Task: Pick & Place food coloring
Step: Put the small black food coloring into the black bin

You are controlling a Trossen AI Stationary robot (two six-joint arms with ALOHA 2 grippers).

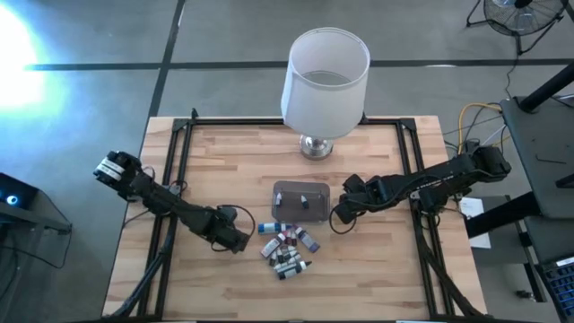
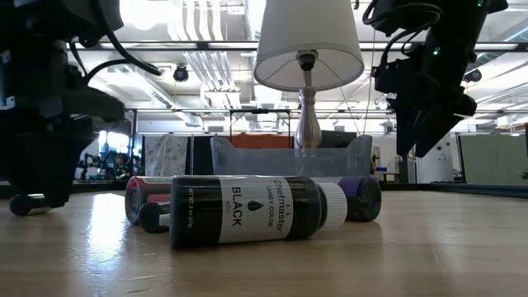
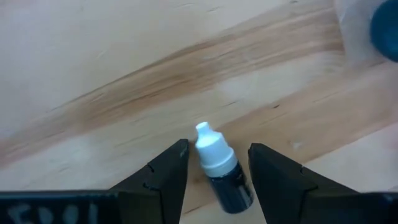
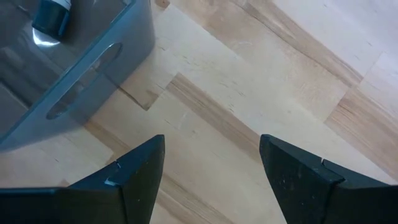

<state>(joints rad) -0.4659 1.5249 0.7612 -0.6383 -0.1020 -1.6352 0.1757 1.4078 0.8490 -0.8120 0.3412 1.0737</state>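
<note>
Several food coloring bottles lie in a heap on the wooden table, in front of a greyish translucent tub. In the low view the nearest one is a black-labelled bottle on its side. My left gripper is low at the heap's left, pointing down and open. Its fingers stand on either side of a dark bottle with a white cap lying on the wood. My right gripper hangs open beside the tub's right end, over bare wood. Two bottles lie inside the tub.
A tall lamp with a white shade stands behind the tub at the table's far middle. Black rails run along the table's left and right sides. Bare wood lies in front of the heap and at both sides.
</note>
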